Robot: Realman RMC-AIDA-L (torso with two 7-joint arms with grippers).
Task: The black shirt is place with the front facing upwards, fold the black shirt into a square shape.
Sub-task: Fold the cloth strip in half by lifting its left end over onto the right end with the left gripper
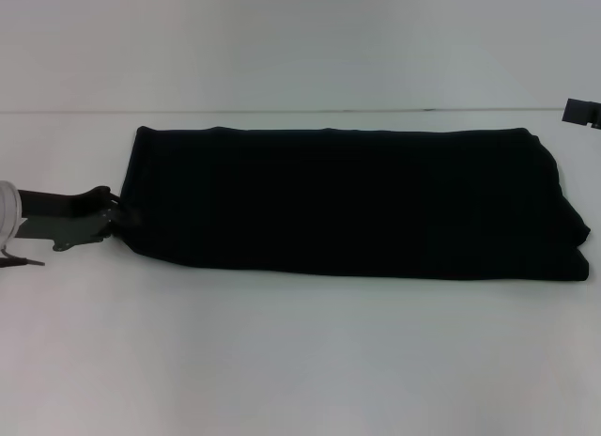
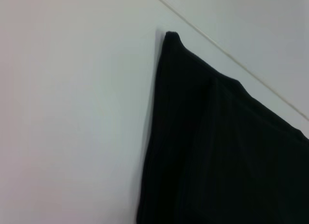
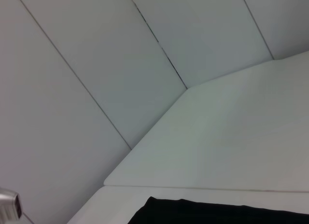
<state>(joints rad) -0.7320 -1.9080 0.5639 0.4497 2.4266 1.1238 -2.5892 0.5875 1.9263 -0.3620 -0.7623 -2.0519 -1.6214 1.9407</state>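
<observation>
Left end effector closing on the black shirt, folded into a long band.

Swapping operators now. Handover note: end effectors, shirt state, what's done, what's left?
Left end effector: low on the table at the left end of the black shirt, at its edge; grip not confirmable.
Right end effector: parked at far right, off the cloth.
Shirt: lies flat on the white table as a long horizontal band, no lettering showing.
Done: lengthwise folds.
Left: probably fold the ends in to make a square.
</observation>
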